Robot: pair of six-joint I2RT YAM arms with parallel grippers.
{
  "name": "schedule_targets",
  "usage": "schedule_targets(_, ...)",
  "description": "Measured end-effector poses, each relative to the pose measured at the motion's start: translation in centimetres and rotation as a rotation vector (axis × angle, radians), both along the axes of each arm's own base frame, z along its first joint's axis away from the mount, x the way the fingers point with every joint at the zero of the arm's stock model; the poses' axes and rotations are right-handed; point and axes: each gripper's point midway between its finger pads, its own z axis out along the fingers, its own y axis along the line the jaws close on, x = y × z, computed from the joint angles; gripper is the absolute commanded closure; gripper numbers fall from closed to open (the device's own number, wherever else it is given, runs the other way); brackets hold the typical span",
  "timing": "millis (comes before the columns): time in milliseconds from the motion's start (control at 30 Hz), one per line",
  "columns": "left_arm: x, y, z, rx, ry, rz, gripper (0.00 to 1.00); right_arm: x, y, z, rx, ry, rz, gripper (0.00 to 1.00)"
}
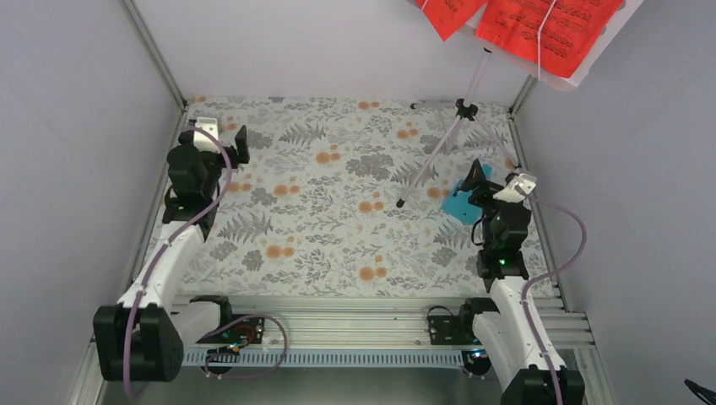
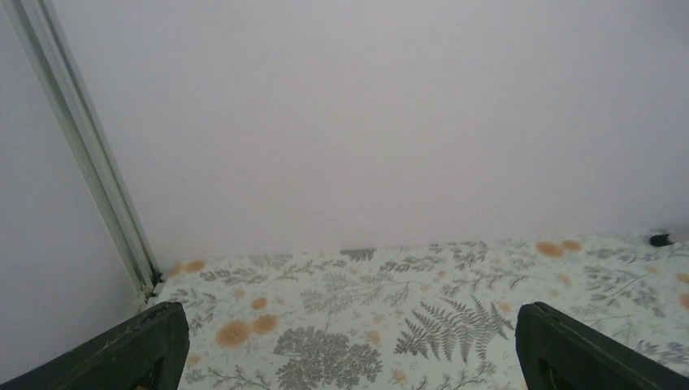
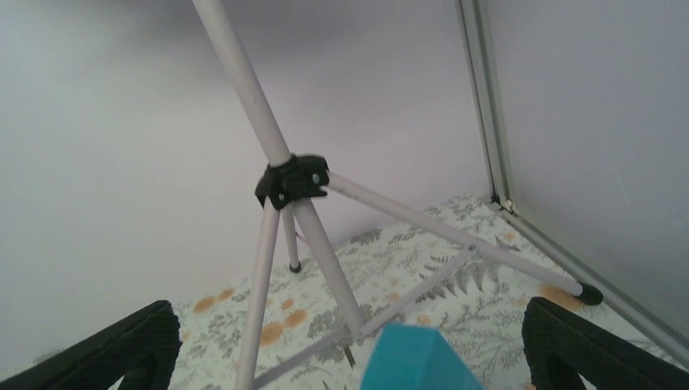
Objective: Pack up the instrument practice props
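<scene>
The pale lilac music stand (image 1: 462,107) rises on its tripod at the back right corner, with the red sheet-music pages (image 1: 540,25) on its desk at the top edge. A light-blue metronome (image 1: 456,204) sits on the cloth beside the stand's near leg, half hidden under my right gripper (image 1: 490,181). In the right wrist view the metronome's top (image 3: 414,361) lies low between the wide-apart fingers (image 3: 122,349), and the stand's black hub (image 3: 292,180) is straight ahead. My right gripper (image 3: 349,313) is open and holds nothing. My left gripper (image 1: 215,145) is open and empty at the far left.
A floral cloth (image 1: 338,211) covers the table. Grey walls and aluminium posts (image 1: 156,51) close in the left, back and right sides. In the left wrist view, one black stand foot (image 2: 660,239) shows at the far right, and my left gripper (image 2: 349,325) faces the back wall.
</scene>
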Motion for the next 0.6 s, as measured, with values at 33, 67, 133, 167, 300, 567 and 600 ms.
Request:
schedule_targets(33, -0.5, 0.0, 1.0, -0.006, -0.004, 0.000, 0.00, 0.1, 0.0, 0.5, 0.001, -0.002, -0.005, 0.00)
schedule_targets(67, -0.9, 0.0, 1.8, -0.009, -0.009, -0.001, 0.00, 0.1, 0.0, 1.1, 0.003, -0.007, -0.011, 0.00)
schedule_targets(133, -1.9, -0.1, 3.3, -0.017, -0.015, -0.001, 0.00, 0.1, -0.1, 2.1, 0.004, -0.015, -0.021, 0.00)
schedule_targets(167, -2.3, -0.1, 3.9, -0.021, -0.017, -0.002, 0.00, 0.1, -0.2, 2.5, 0.005, -0.017, -0.028, 0.00)
schedule_targets(300, -4.3, -0.2, 5.2, -0.038, -0.009, -0.002, 0.00, 0.0, -0.5, 3.9, 0.006, -0.018, -0.053, 0.01)
schedule_targets(567, -6.2, -0.3, 6.4, -0.073, 0.023, -0.002, 0.00, -0.4, -1.3, 5.5, 0.017, 0.016, -0.112, 0.00)
schedule_targets(600, -6.2, -0.3, 7.0, -0.080, 0.026, 0.000, 0.00, -0.5, -1.5, 5.7, 0.023, 0.025, -0.119, 0.00)
